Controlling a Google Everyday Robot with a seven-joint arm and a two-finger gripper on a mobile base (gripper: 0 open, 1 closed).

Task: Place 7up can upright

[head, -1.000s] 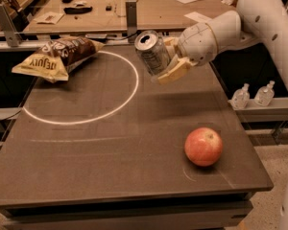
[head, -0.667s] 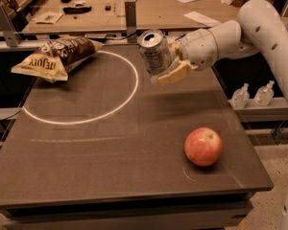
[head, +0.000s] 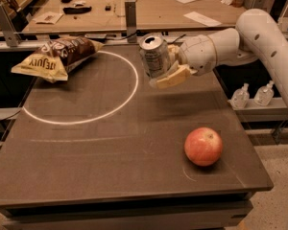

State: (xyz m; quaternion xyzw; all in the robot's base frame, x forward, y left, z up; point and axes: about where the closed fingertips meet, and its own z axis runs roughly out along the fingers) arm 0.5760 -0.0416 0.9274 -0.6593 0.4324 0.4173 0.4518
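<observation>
The 7up can (head: 154, 55) is a silver can with a pull-tab top. It is held nearly upright in the air above the dark table (head: 110, 152), just right of the white painted circle (head: 81, 87). My gripper (head: 167, 67) comes in from the right on a white arm and is shut on the can, with a tan finger (head: 172, 77) under and beside it. The can's base is off the table surface.
A brown-and-yellow chip bag (head: 57, 55) lies at the table's far left. A red apple (head: 203, 145) sits near the front right. Two small bottles (head: 252, 96) stand on a ledge to the right. A wooden bench with papers lies behind.
The arm has carried the can very slightly to the right and turned it more upright. The apple and chip bag have not moved.
</observation>
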